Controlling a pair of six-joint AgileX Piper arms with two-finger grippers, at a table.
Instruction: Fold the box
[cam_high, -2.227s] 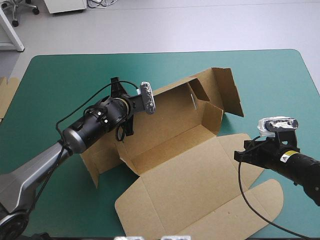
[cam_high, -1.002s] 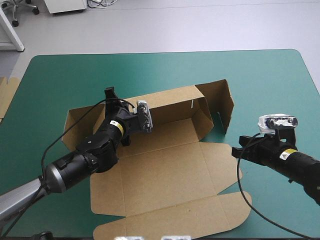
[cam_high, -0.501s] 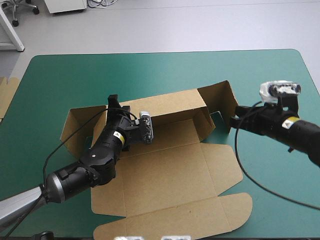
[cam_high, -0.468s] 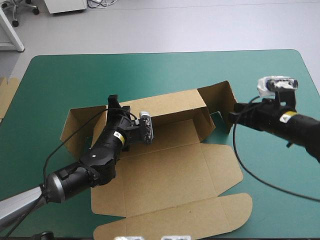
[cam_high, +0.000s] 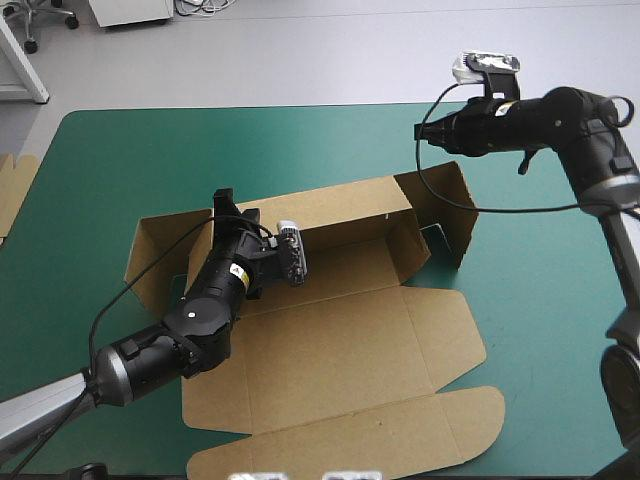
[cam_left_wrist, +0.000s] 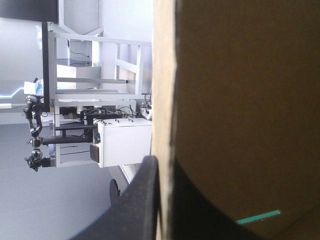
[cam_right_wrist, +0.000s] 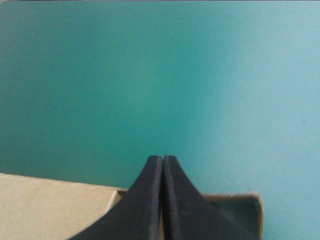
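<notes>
Sitting near the middle of the teal-green cover (cam_high: 120, 160), the box (cam_high: 340, 350) lies as an open tray. Its long back wall stands upright, a side flap angles out at each end, and the lid lies flat toward the table's near edge. The left gripper (cam_high: 224, 203) is clamped over the top edge of the back wall near its left end, and its arm hides the tray's left part. The right gripper (cam_high: 421, 131) hangs over bare cover just beyond the right flap's far corner, apart from the board, its black fingers pressed together on nothing. Open cover lies wide along the far edge and to the right of the box, while on the near side the lid's rounded flap reaches close to the table's edge. A strip of more board (cam_high: 14, 190) shows past the table's left edge, well apart from the box. The left wrist view shows what the high view hides: a black finger (cam_left_wrist: 135, 200) lies on each side of the wall's cut edge. The right wrist view shows its two fingers meeting in a pointed arch, cover ahead of them and a corner of brown board under them.
</notes>
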